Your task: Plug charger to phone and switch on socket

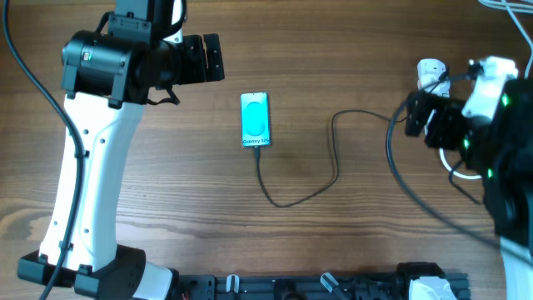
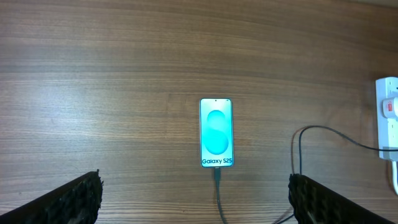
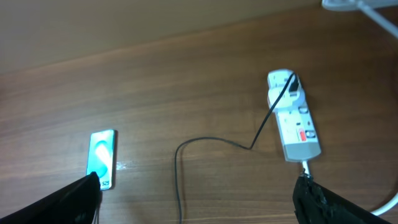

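Overhead, charger [image 1: 336, 158] in phone [image 1: 255, 120], socket [image 3: 293, 118] by wide right gripper [image 3: 198, 182], left gripper [image 1: 215, 57] wide

**Overhead:** fixed above the table [image 1: 183, 192], looking straight down from far off. It is the widest view, taking in the whole work area.

**Left wrist:** high over the wood, looking forward and down past the left fingers [image 2: 71, 199] at its bottom corners. The phone [image 2: 216, 132] lies ahead between them, near. The socket [image 2: 388, 118] is cut by the right edge.

**Right wrist:** tilted and set farther back, with the right fingers [image 3: 68, 202] at the bottom corners. The socket is ahead to the right, the phone ahead to the left, small.

**Shared:** phone, cable [image 1: 333, 158] and socket appear in all three views.
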`<state>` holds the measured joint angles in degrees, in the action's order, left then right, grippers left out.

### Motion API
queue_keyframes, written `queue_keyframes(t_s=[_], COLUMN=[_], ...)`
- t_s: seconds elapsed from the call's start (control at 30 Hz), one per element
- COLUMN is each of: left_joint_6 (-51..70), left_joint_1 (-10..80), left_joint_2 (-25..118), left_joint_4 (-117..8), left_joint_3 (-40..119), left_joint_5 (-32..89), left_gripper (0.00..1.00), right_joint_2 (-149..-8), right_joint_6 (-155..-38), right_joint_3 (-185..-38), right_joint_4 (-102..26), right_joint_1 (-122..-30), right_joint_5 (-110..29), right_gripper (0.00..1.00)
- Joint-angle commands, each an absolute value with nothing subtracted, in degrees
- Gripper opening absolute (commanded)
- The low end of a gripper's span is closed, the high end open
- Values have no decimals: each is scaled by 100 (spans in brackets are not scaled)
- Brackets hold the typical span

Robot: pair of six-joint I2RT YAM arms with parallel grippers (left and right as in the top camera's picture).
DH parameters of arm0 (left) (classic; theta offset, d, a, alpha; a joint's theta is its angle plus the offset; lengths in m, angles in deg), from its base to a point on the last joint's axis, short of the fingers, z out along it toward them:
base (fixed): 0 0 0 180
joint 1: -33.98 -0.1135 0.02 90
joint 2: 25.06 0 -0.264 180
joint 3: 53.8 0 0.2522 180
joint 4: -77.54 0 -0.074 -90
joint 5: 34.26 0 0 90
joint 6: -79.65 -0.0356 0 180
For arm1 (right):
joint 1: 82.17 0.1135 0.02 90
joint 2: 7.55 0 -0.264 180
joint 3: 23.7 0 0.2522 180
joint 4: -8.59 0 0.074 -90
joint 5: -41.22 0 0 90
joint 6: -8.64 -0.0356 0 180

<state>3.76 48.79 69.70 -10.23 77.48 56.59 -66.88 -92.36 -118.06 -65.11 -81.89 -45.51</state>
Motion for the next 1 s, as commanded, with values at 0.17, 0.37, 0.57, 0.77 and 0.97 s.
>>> queue_keyframes(t_s=[0.17,0.37,0.57,0.77,0.97], left_joint_6=[426,426,426,426,426], left_joint_1=[4829,4829,4829,4829,4829], left_joint_2=[6981,6981,6981,6981,6981], left_joint_4=[-1023,-1023,-1023,-1023,-1023], left_joint_3=[7783,7783,7783,7783,7783], left_joint_5=[5733,5733,5733,5733,5733], left_gripper=[100,100,100,100,100], right_joint_2=[-5359,-4211,-3151,-3009,-3009], right_joint_6=[-9037,-9035,-9044,-9050,-9048], right_joint_3=[-10954,-9981,-9647,-9647,-9647], right_joint_4=[-6524,-6295,-6247,-6673,-6957], right_joint_1=[-7916,-7916,-7916,-7916,-7916], right_joint_5=[-4896,-4686,-4682,-4680,-4682], right_gripper=[100,100,100,100,100])
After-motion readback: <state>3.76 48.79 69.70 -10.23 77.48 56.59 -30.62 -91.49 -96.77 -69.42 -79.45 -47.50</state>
